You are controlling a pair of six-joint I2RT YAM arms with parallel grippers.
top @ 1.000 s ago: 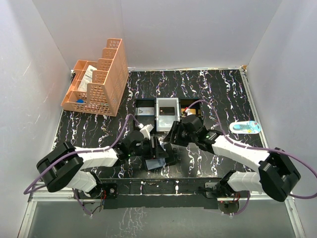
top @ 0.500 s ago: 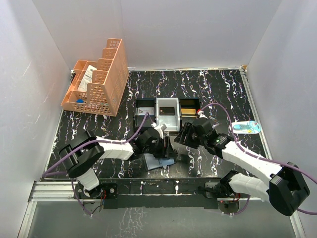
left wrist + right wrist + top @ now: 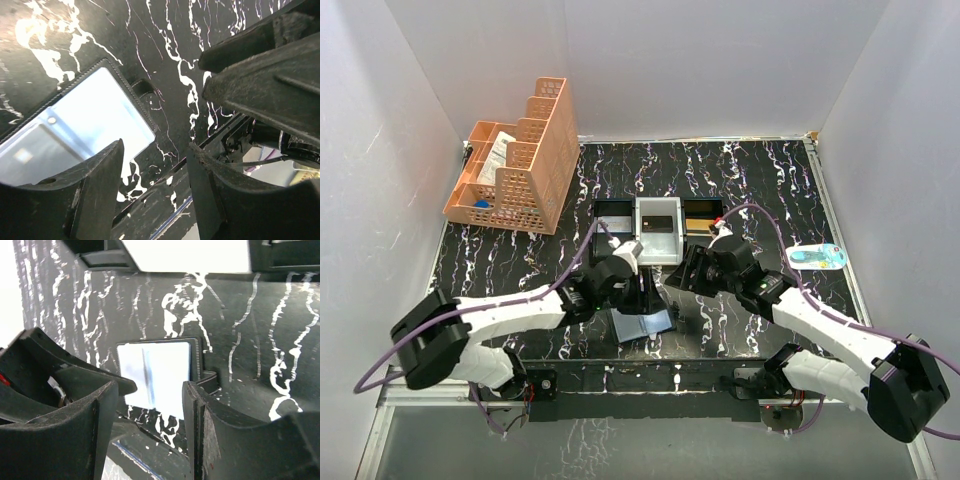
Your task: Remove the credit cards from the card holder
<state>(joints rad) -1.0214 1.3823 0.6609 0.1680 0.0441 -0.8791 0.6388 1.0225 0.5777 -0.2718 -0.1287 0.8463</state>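
The card holder (image 3: 643, 325) lies flat on the black marbled table near the front edge, pale grey-blue inside a dark stitched border (image 3: 75, 120) (image 3: 157, 372). Its small black tab (image 3: 141, 87) (image 3: 210, 380) sticks out at one edge. No credit cards can be told apart from its pale surface. My left gripper (image 3: 642, 292) (image 3: 155, 192) hovers just behind the holder, open, with nothing between its fingers. My right gripper (image 3: 682, 275) (image 3: 150, 435) hangs to the right of it, also open and empty, looking down at the holder.
A black-and-white three-compartment tray (image 3: 658, 225) (image 3: 190, 252) stands right behind both grippers. An orange lattice basket (image 3: 515, 165) sits at the back left. A small blue-and-white object (image 3: 815, 257) lies at the right. White walls close in the table.
The right gripper has moved slightly to the right. The left arm has swung its elbow about and its gripper has shifted slightly. The holder now lies flatter.
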